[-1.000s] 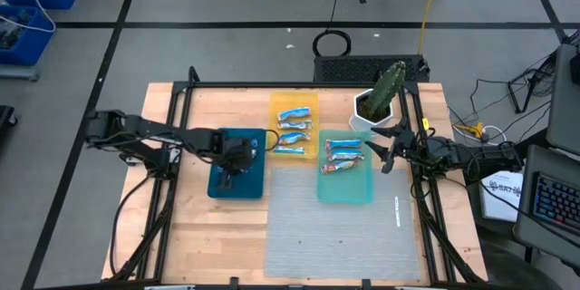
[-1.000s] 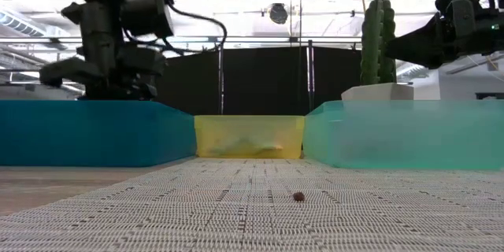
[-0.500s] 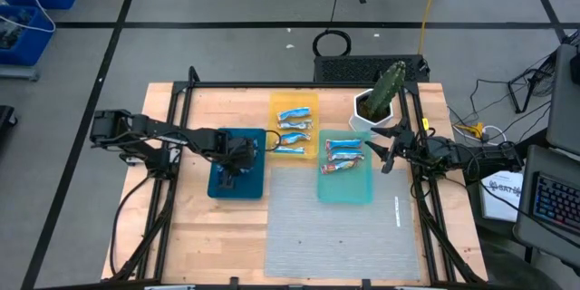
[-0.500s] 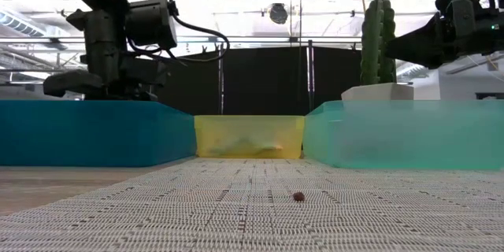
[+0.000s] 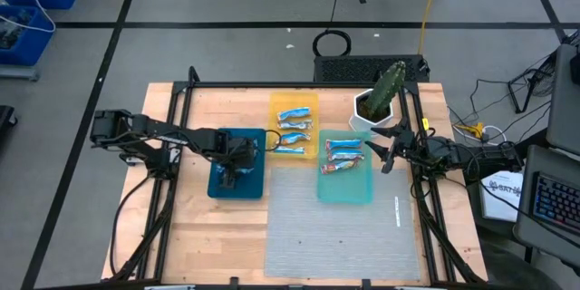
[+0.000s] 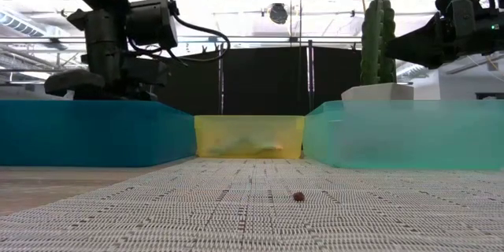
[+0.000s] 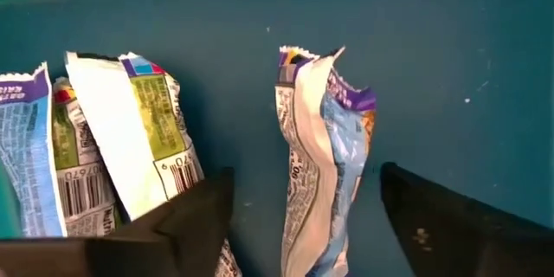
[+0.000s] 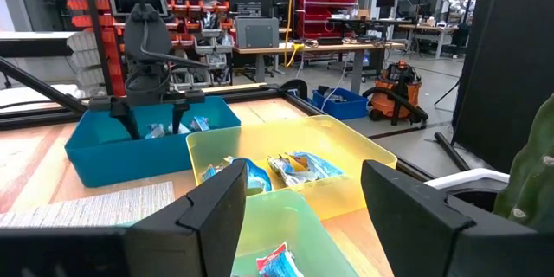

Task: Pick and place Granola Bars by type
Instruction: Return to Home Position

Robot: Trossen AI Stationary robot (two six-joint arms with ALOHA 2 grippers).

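Observation:
My left gripper (image 7: 305,175) hangs open, pointing down, just above the floor of the blue tray (image 5: 254,184). A blue-and-white granola bar (image 7: 320,164) lies on the tray floor between its fingers, with a gap on each side. Two more bars (image 7: 130,130) lie beside it. The yellow tray (image 5: 294,100) holds several blue-and-white bars (image 5: 294,127). The teal tray (image 5: 349,188) holds blue-and-white bars (image 5: 343,149) and a reddish one (image 5: 337,169). My right gripper (image 5: 381,148) waits open and holds nothing, at the teal tray's right side.
A cactus in a white pot (image 5: 381,100) stands at the back right, close to my right arm. A grey ribbed mat (image 5: 340,236) covers the near middle of the table, with a small brown crumb (image 6: 298,197) on it. The three trays stand side by side along its far edge.
My left gripper has opened over the blue tray and let go of the granola bar, which now lies on the tray floor between its fingers. The gripper has stayed over the same spot.

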